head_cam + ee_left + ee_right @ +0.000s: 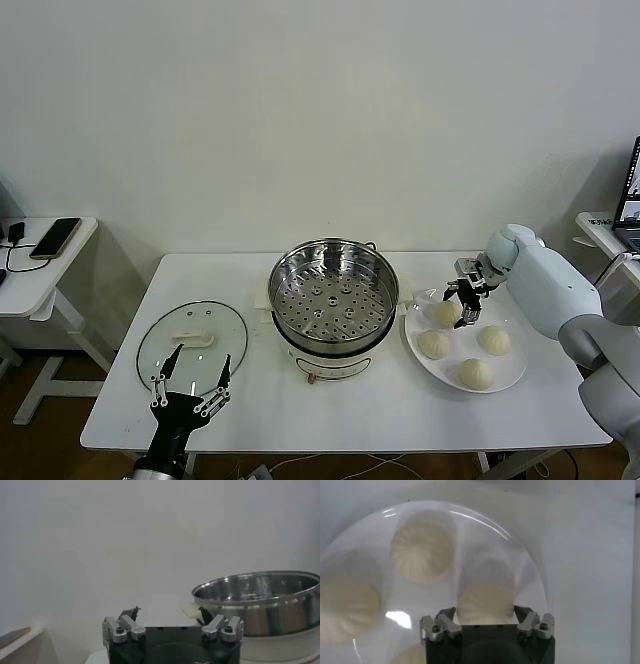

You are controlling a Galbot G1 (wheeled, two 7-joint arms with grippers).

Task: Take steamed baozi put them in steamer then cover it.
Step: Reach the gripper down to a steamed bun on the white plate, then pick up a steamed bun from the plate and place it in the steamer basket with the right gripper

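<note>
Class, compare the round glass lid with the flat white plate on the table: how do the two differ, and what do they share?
The round glass lid with a white handle is see-through; the flat white plate is opaque. The lid lies left of the shiny steel steamer pot; the plate lies to its right. The lid carries nothing; the plate holds four cream-white buns. Both are round and lie flat on the white table.

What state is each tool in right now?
Left tool: open, empty, near the round glass lid.
Right tool: around a cream-white round bun on the white plate; grip cannot be told.
</note>
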